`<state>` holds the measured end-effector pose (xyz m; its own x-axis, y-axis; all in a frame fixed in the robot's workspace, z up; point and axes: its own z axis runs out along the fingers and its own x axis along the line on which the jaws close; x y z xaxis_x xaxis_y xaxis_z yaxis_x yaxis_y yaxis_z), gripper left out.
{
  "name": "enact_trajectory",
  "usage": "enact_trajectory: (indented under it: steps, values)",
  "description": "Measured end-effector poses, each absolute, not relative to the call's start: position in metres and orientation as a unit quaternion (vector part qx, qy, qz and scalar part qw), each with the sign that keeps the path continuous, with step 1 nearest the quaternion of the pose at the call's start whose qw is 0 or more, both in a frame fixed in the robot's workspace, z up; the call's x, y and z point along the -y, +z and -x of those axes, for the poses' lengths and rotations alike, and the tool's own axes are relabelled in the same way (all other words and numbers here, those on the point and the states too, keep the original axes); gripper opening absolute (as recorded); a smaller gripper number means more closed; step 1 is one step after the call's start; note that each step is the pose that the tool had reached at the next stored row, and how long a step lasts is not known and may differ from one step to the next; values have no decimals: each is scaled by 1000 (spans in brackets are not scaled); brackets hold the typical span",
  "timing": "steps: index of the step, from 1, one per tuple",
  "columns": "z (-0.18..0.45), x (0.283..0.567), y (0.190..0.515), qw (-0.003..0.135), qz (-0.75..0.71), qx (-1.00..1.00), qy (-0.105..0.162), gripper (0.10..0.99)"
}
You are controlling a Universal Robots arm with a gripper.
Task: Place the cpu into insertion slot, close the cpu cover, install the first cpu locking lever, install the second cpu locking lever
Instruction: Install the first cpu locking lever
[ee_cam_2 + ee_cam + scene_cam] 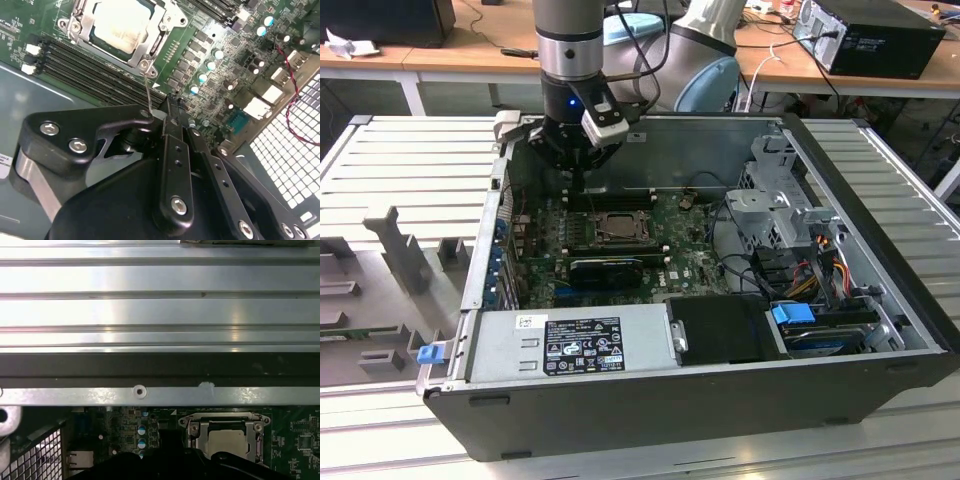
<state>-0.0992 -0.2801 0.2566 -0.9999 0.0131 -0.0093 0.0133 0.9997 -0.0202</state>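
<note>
Inside the open case (880, 330), the cpu (121, 25) sits in the slot (75, 25) with the cover (150, 37) down over it. Beside it hovers the hand (172, 107), fingers pinched narrow on a thin lever (148, 92). White stickers on the power supply (570, 340) are unreadable.

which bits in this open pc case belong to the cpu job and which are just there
Job:
- cpu, seated in the insertion slot
- cpu cover, closed over it
- thin locking lever, at the gripper

Just there:
- memory slots
- power supply
- drive cage
- blue clip
- red and black wire
</note>
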Motion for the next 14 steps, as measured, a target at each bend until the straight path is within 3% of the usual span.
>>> enact_trajectory:
  steps: [14]
  values:
    - [93,280,256,5,-7,-1000,-10,106]
